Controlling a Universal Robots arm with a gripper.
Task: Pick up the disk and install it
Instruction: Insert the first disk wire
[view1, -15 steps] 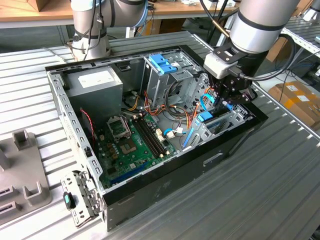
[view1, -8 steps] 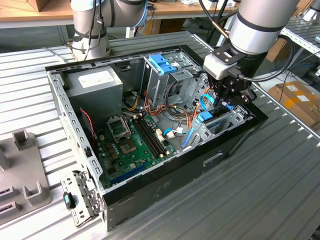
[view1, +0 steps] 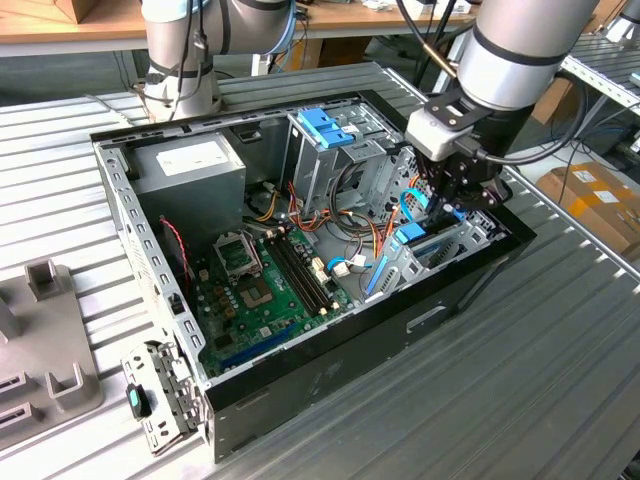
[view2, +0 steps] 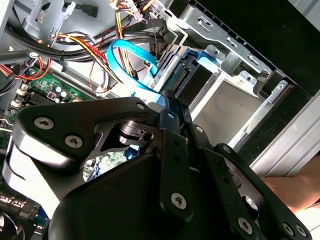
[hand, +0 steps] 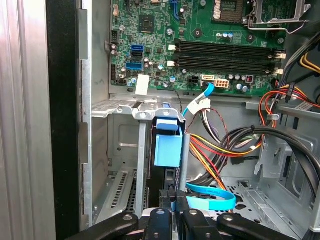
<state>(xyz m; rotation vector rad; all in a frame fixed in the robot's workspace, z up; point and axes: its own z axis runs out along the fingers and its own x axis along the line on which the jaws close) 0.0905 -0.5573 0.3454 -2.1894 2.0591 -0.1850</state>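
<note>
First wrist view: the disk (hand: 167, 147) stood on edge at the centre of the frame, light-blue carrier uppermost and dark body below. It was partly down between the grey walls of the drive cage (hand: 120, 120) at centre left. The gripper (hand: 172, 215) sat at bottom centre with its fingers drawn in narrowly around the disk's edge, so it appeared to have hold of the disk, though the contact itself was hard to make out. A flat light-blue data cable (hand: 212, 201) curled just beside the gripper at lower centre-right. A bundle of red, yellow and black wires (hand: 225, 147) crossed the right half, and the green motherboard (hand: 200, 35) lay along the top.

In the second wrist view the disk (view2: 197, 75) showed at upper centre inside the cage, the gripper (view2: 170, 100) touching its blue end. In the exterior view the gripper (view1: 455, 195) hung over the right-hand end of the open computer case (view1: 330, 370).

The step looked like seating the disk in its bay, and only partly done. Doing it well would probably mean keeping the disk parallel to the cage walls so the carrier did not bind. It would also mean pressing straight along the slot and keeping the data cable and wires from being pinched.
</note>
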